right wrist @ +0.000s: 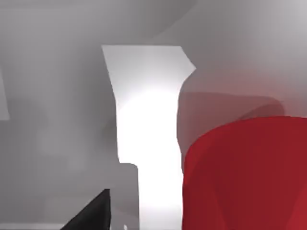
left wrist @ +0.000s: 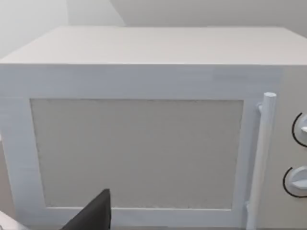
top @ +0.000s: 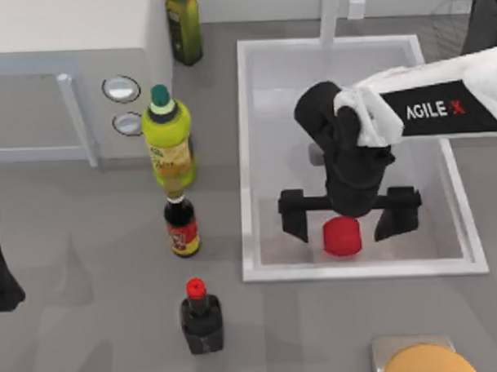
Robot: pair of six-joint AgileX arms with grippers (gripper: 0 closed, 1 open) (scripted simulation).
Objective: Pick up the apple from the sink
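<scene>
Right gripper (top: 348, 218) hangs low inside the sink (top: 247, 153) with jaws spread wide, one finger either side of the apple (top: 342, 236), gripping nothing; the apple rests on the basin floor near the front wall, at about 5 o'clock in the top view, and looms close in the right wrist view. Risk: closing off-centre could squirt the rounded fruit toward the front wall, or a finger could catch the floor (clearance cannot be judged). Left gripper (top: 0, 284) parked at 9 o'clock, facing the white microwave (left wrist: 144, 143).
</scene>
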